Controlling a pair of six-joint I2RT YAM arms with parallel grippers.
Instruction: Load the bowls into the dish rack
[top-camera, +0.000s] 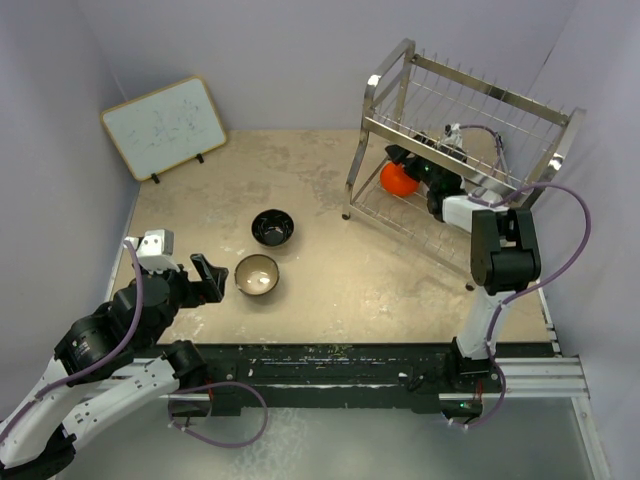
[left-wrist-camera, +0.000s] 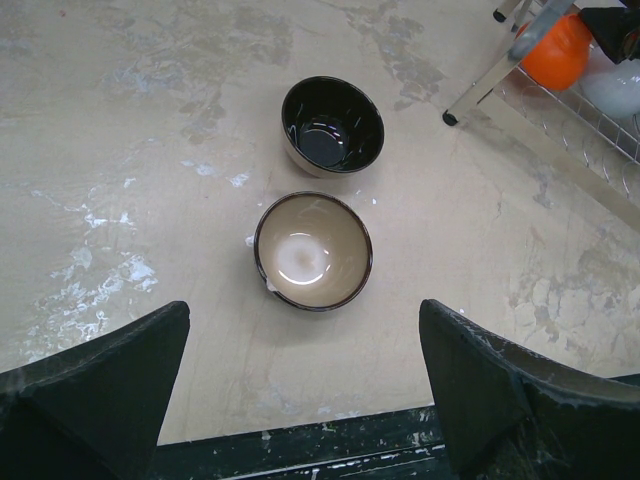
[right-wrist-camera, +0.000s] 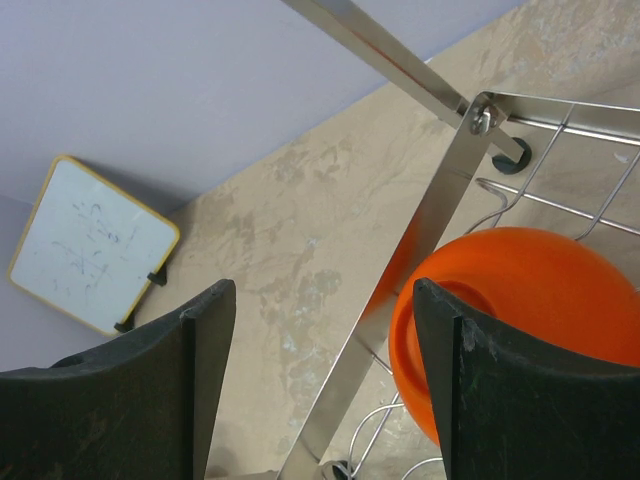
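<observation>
- Whiteboard (top-camera: 165, 127): wood-framed, propped against the wall, far left of the dish rack (top-camera: 460, 100).
- Left claw (top-camera: 208, 277): open and empty, fingers wide apart, high over the table (top-camera: 330, 260), well left of the rack.
- Tan-brown bowl (left-wrist-camera: 313, 250): pale inside, upright on the table, left of the rack.
- Black bowl (left-wrist-camera: 332, 125): glossy, upright, nearer the rack but apart from it.
- Orange-red bowl (right-wrist-camera: 530, 300): tipped on edge in the rack's lower tier, at its left end.
- Right claw (right-wrist-camera: 320, 300): open, reached into the lower tier, one finger just beside the orange-red bowl.
</observation>
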